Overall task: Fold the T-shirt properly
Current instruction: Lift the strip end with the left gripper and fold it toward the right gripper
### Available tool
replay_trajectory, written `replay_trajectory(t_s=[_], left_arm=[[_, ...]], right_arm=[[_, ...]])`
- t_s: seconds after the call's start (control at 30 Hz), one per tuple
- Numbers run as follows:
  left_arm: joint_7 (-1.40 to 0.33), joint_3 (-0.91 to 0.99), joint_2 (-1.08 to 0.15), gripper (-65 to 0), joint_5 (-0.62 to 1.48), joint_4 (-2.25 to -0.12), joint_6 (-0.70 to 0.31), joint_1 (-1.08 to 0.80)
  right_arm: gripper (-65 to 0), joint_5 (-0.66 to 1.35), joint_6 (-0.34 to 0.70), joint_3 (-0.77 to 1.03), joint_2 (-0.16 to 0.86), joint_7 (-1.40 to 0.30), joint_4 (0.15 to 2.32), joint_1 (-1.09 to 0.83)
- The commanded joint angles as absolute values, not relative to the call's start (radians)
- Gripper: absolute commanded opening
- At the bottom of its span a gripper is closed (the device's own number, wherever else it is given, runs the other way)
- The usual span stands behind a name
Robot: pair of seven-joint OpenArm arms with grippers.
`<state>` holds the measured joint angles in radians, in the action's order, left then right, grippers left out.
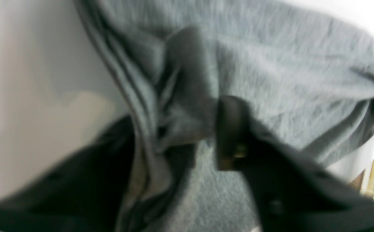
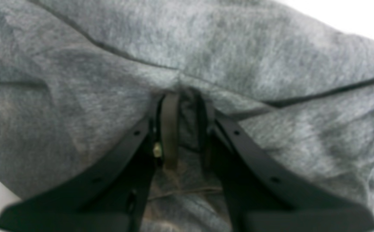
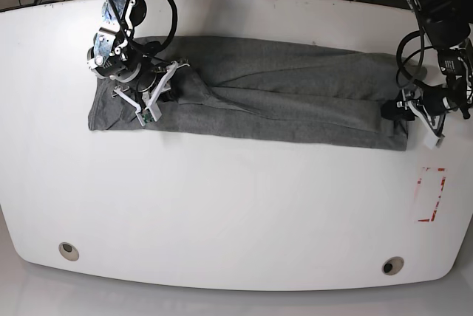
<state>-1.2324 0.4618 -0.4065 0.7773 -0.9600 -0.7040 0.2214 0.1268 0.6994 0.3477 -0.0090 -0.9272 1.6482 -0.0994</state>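
Along both ends (table bare below), one claw pinches and the other is closing on the T-shirt [image 3: 281,87].

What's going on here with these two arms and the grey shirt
A two-armed robot is partway through folding a grey T-shirt, which lies as a long band across the white table. The right hand is pinched on cloth near one end, and the left hand is closing on a bunched edge at the opposite end. The shirt is folded lengthwise but not yet into a compact stack.
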Motion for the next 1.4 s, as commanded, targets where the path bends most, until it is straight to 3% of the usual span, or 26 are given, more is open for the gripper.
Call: replay_trajectory(t_s=[0.0, 0.1, 0.27, 0.5, 0.77, 1.03, 1.37], left_arm=[[-1.262, 0.458, -0.42, -54.0, 0.742, -0.963, -0.698, 0.225], [-1.264, 0.452, -0.421, -61.5, 0.742, -0.964, -0.698, 0.225], [-1.297, 0.392, -0.426, -61.8, 0.75, -0.989, -0.698, 0.228], [-1.389, 0.369, -0.417, -61.7, 0.75, -1.225, -0.698, 0.223], [-1.396, 0.196, -0.378, -61.7, 0.814, -1.489, -0.698, 0.209], [-1.396, -0.001, -0.358, -61.5, 0.974, -1.567, -0.698, 0.203], [-1.396, -0.042, -0.242, -61.5, 1.066, -1.563, -0.698, 0.203]], right_arm=[[-54.9, 0.108, 0.698, 0.349, -0.008, -0.949, 1.653, -0.093], [-54.9, 0.108, 0.698, 0.349, -0.008, -0.949, 1.653, -0.091], [-54.9, 0.108, 0.698, 0.349, -0.01, -0.947, 1.653, -0.091], [-54.9, 0.108, 0.698, 0.349, -0.01, -0.947, 1.653, -0.091], [-54.9, 0.107, 0.698, 0.351, -0.028, -0.947, 1.653, -0.09], [-54.9, 0.107, 0.698, 0.346, -0.03, -0.947, 1.653, -0.082], [-54.9, 0.102, 0.698, 0.348, -0.03, -0.947, 1.653, -0.077]])
